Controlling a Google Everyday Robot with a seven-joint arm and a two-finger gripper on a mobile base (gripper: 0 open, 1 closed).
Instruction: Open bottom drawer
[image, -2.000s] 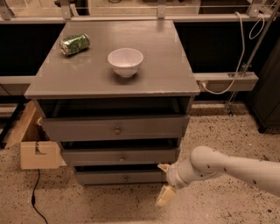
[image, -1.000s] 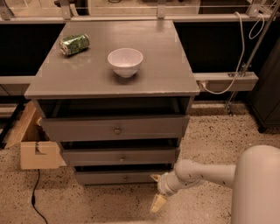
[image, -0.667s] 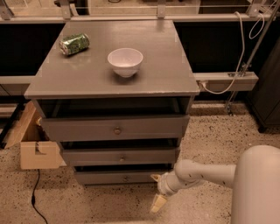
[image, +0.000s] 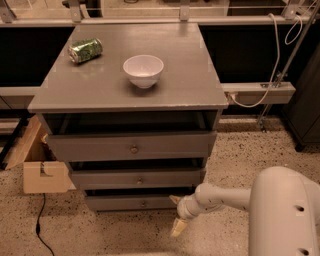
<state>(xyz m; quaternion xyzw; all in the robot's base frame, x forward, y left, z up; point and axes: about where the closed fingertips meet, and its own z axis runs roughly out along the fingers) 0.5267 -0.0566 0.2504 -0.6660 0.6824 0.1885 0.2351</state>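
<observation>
You had a white bowl upright near the middle of the grey worktop. A dented green can lay on its side toward the back left corner, well apart from the bowl. A cardboard box sat on the speckled floor just beside the cabinet's left side, with a black cable near it. The gripper hung low over that floor at the cabinet's front right, jaws apart.

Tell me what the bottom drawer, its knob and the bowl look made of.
Bottom drawer: likely grey-painted wood, by its matte, faintly streaked face. Knob: probably metal, a small dull glint. Bowl: glossy white, ceramic or plastic. The claw hangs open by the drawer's right end.
</observation>
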